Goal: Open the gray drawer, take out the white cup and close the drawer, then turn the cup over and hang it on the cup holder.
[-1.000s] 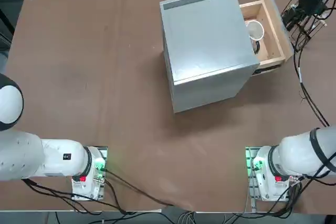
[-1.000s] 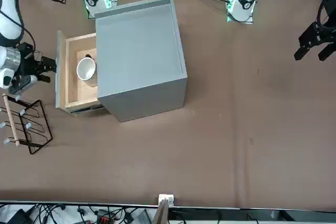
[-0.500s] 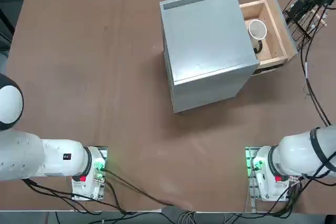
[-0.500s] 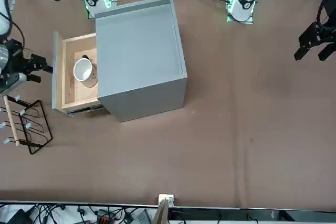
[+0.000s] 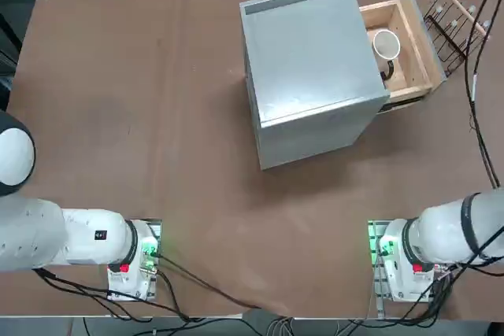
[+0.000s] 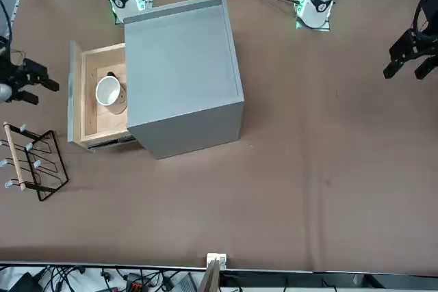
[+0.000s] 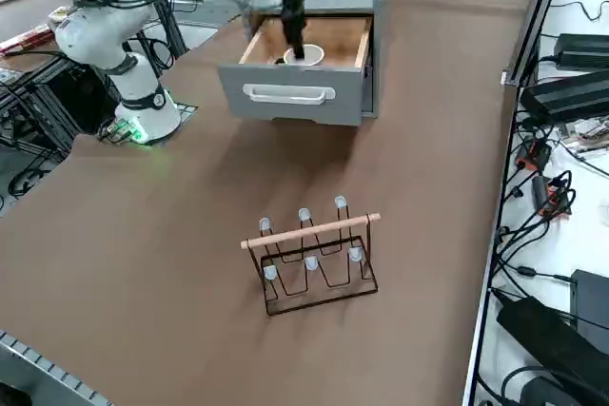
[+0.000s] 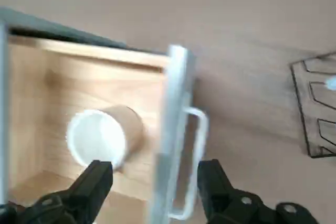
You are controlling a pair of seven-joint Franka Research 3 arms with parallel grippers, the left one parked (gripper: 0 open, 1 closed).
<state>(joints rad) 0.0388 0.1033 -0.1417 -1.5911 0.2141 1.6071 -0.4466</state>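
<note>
From my station I see the right gripper (image 8: 156, 176) with its fingers wide apart and nothing gripped. Nearest them is the pale bar handle (image 8: 197, 163) on the gray front of the open, wood-walled drawer (image 8: 176, 98); if I come down too close to that panel, a finger could catch it and shove the drawer. Beyond it, the small round white cup (image 8: 97, 138) sits inside, seemingly upright; an off-centre approach might tip it or wedge it against a wall. Past that, the large gray metallic cabinet (image 5: 315, 60) could slide if I bump it. Farther off, the dark wire cup holder (image 7: 309, 232) looks light, so a misjudged peg might topple it.
</note>
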